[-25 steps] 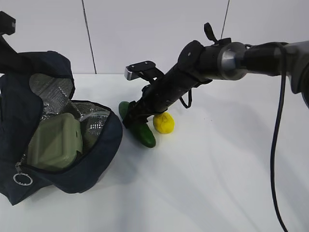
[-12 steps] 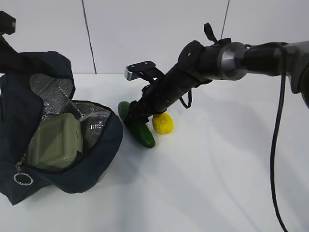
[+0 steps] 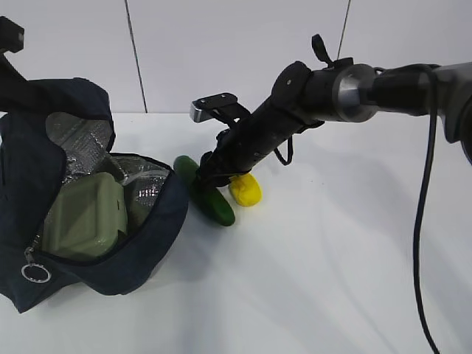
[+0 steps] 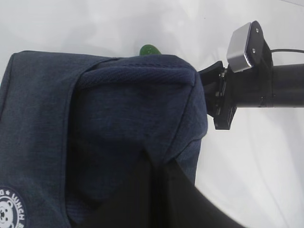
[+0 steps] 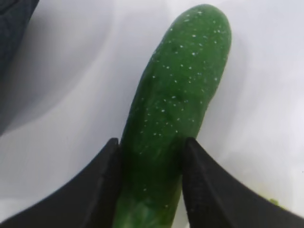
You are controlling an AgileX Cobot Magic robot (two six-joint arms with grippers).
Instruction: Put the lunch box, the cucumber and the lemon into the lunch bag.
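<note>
You've got the right gripper (image 5: 149, 183) down on the cucumber (image 3: 206, 194), w/ both black fingers (image 5: 97, 190) pressed against its sides in the right wrist view, so it's pinching the cucumber around its middle. The cucumber lies on the white table (image 3: 317, 280), just right of the lunch bag (image 3: 110, 251), its far tip close to the bag's rim. The lemon (image 3: 245, 189) sits on the table right beside the cucumber, on its right, partly hidden behind the right arm. The lunch box (image 3: 85, 216) is already inside the bag, sage lid facing out of the open mouth, silver lining around it; the zipper ring (image 3: 35, 273) hangs at the bag's lower left. Your left gripper isn't clearly seen: the left wrist view shows mostly navy bag fabric close up w/ dark fingers at the bottom edge, apparently pressed together on the fabric, holding the bag's top. The cucumber's green tip peeks over the bag in that view.
</note>
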